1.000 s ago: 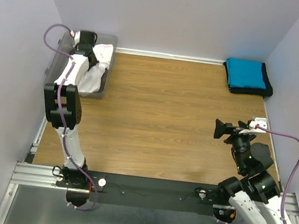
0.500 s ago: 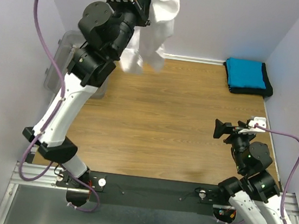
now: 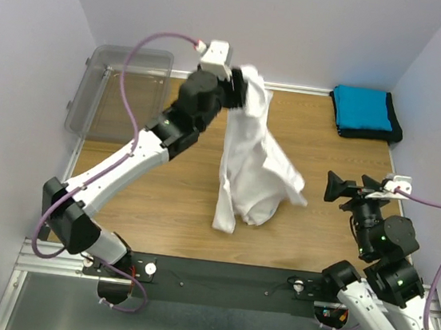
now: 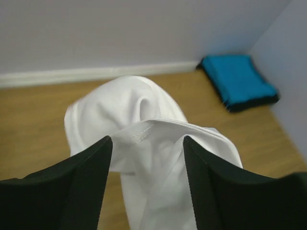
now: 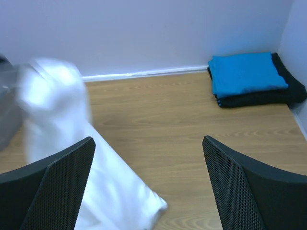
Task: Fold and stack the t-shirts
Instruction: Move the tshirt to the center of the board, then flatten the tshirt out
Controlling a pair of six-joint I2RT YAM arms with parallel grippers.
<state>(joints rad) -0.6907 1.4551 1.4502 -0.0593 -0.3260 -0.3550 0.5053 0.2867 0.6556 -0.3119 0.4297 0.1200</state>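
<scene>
Woodgrain table [image 3: 327, 146] under limp, crumpled white t-shirt [image 3: 254, 163].

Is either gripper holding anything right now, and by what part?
Right gripper: nothing, jaws open. Left gripper: jaws apart around a stitched edge of the white t-shirt, apparently not clamped.

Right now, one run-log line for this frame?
left gripper: jaws apart, white t-shirt draped between, bottom on table | right gripper: open, empty | blue t-shirt folded on black t-shirt, far right corner
</scene>
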